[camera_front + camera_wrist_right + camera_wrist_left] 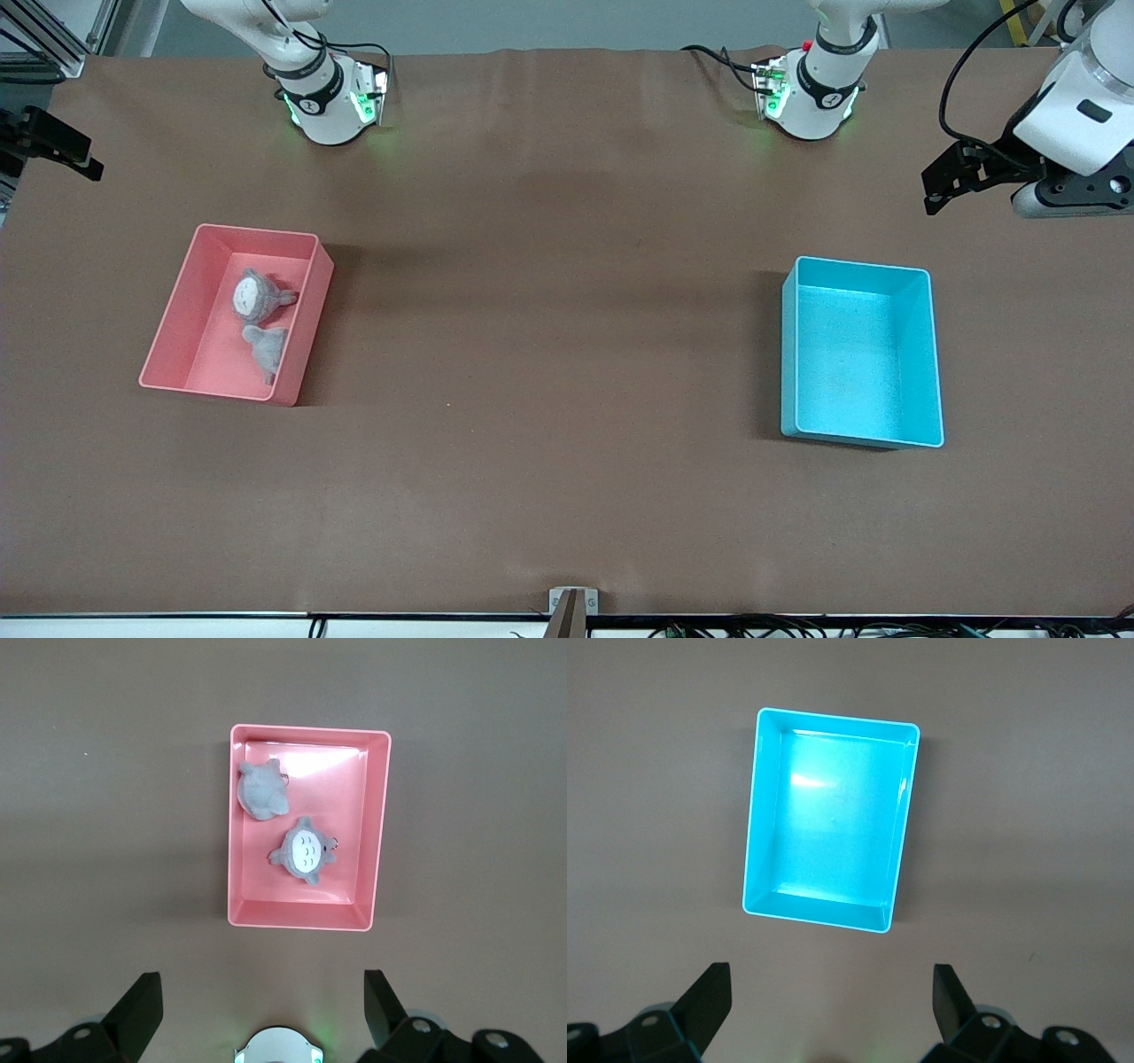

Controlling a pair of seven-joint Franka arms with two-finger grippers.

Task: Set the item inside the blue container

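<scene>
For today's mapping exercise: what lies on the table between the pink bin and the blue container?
Nothing: the front view shows only bare brown table between the pink bin and the blue container.

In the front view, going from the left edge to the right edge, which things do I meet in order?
Right gripper at the edge → pink bin with two grey plush toys in it → blue container, empty → left gripper at the table's end.
</scene>
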